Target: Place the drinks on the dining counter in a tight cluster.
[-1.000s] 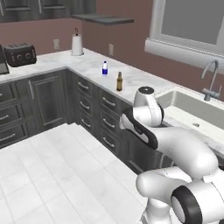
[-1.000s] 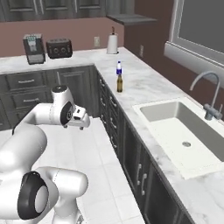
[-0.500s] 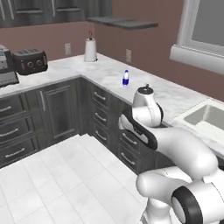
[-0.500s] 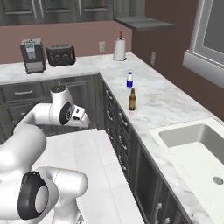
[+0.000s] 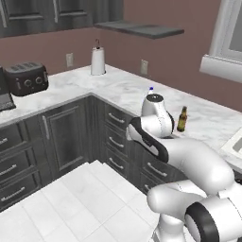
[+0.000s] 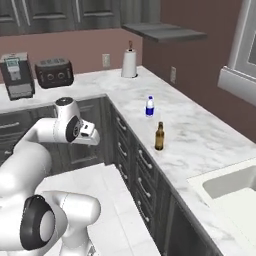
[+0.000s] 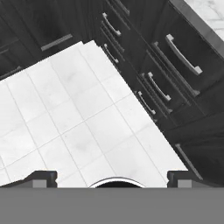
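Note:
Two drinks stand on the marble wall counter (image 6: 202, 137). One is a small blue-labelled water bottle (image 6: 149, 106). The other is a slim brown beer bottle (image 6: 159, 136), a little nearer to me. In the left base view the beer bottle (image 5: 182, 119) stands just right of my arm. Only the cap of the water bottle (image 5: 151, 89) peeks over the arm. My gripper (image 7: 113, 178) hangs over the white floor tiles in front of the dark drawers. It is open, with nothing between its fingertips (image 7: 43, 177). The dining counter is out of view.
A paper towel roll (image 6: 129, 65) stands at the counter's back corner. A toaster (image 6: 54, 72) and a coffee machine (image 6: 17, 76) sit to its left. A sink (image 6: 235, 187) lies at the right. Dark drawers with handles (image 7: 181, 54) line the floor's edge.
The whole picture has shifted in both base views, so the base has driven. The sink has slid towards the right edge. My gripper stays open and the bottles stand as before.

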